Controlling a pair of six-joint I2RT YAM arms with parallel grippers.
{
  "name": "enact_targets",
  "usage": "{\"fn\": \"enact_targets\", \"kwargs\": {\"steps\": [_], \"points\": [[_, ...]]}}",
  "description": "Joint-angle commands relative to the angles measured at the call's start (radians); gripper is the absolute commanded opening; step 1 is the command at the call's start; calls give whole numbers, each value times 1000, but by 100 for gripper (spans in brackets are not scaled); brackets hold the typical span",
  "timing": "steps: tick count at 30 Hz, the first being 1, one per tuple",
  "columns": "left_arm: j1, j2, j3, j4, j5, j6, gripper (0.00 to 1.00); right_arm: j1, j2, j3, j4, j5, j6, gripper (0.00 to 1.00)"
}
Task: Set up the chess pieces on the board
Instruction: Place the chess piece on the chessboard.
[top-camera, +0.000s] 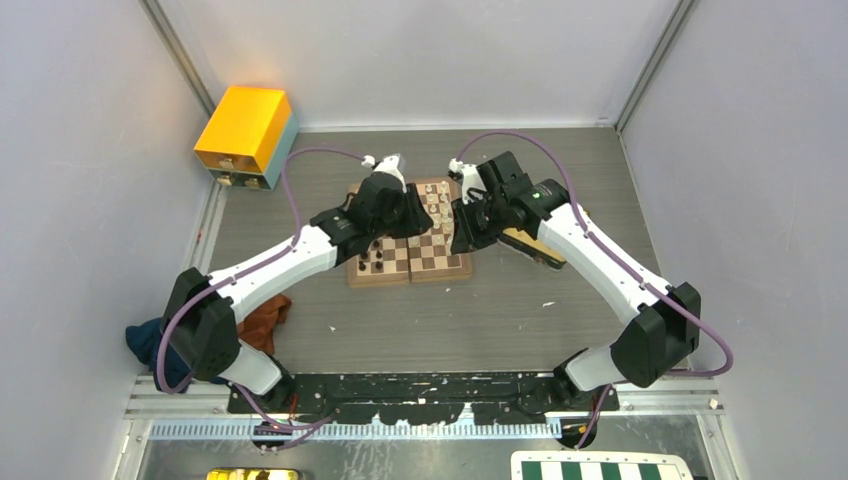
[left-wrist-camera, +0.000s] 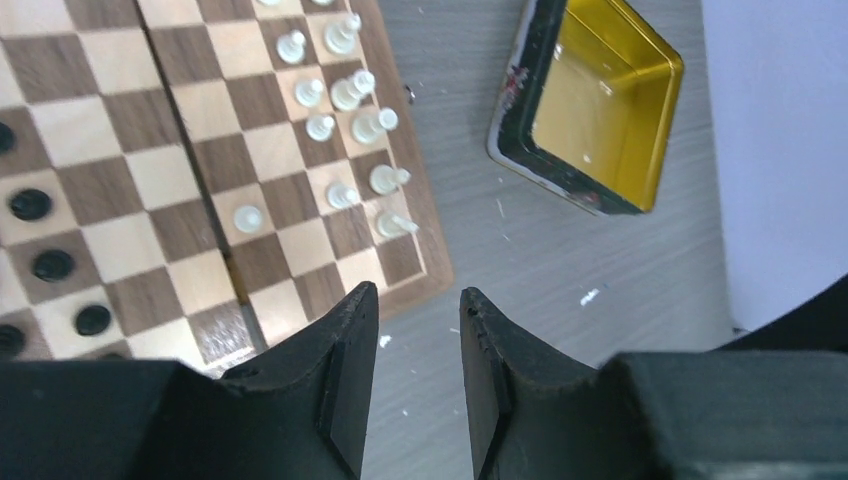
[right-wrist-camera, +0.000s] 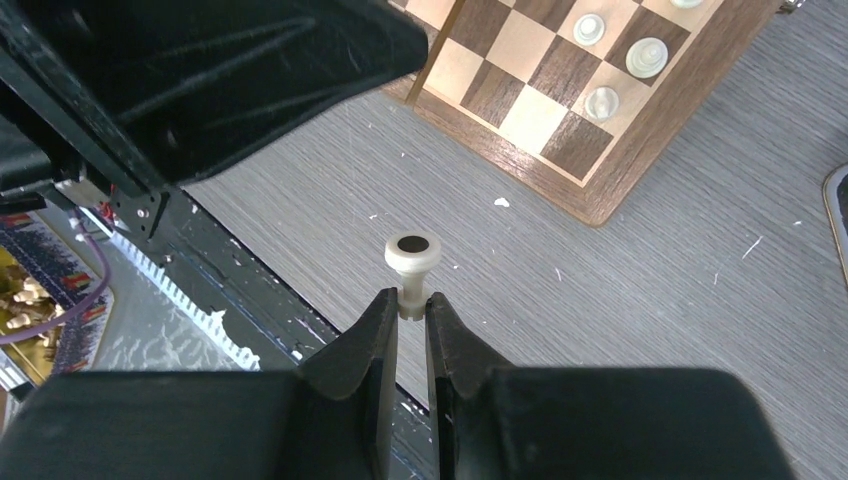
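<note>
The wooden board (top-camera: 432, 256) lies mid-table between my two arms. Cream-white pieces (left-wrist-camera: 350, 95) stand in rows along one edge of the board (left-wrist-camera: 150, 160), and black pieces (left-wrist-camera: 52, 265) stand on the opposite side. My left gripper (left-wrist-camera: 418, 300) hovers over the board's corner and the grey table, open, with nothing between its fingers. My right gripper (right-wrist-camera: 411, 300) hangs over the table just off the board's (right-wrist-camera: 560, 110) corner. It is shut on a cream-white piece (right-wrist-camera: 413, 258) whose round base faces the camera. In the top view both grippers (top-camera: 398, 222) (top-camera: 465, 238) hang low over the board.
A shiny gold tray (left-wrist-camera: 600, 110) sits on the table right of the board, partly under the right arm (top-camera: 535, 250). A yellow box (top-camera: 245, 135) stands at the back left. Rust and blue cloths (top-camera: 265, 318) lie by the left arm's base. A green-and-white board (top-camera: 590, 468) lies below the table's front rail.
</note>
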Motion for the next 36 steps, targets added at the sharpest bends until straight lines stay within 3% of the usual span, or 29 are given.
{"fn": "enact_targets", "kwargs": {"steps": [1, 11, 20, 36], "points": [[19, -40, 41, -54, 152, -178, 38, -4, -44, -1, 47, -35, -15, 1], [62, -57, 3, 1, 284, -391, 48, -3, -42, -17, 85, -49, -4, 1], [80, -41, -38, 95, 394, -535, 49, -3, -34, -26, 119, -61, 9, 1], [82, -2, -39, 113, 472, -573, 48, -3, -3, -4, 152, -62, 10, 1]]}}
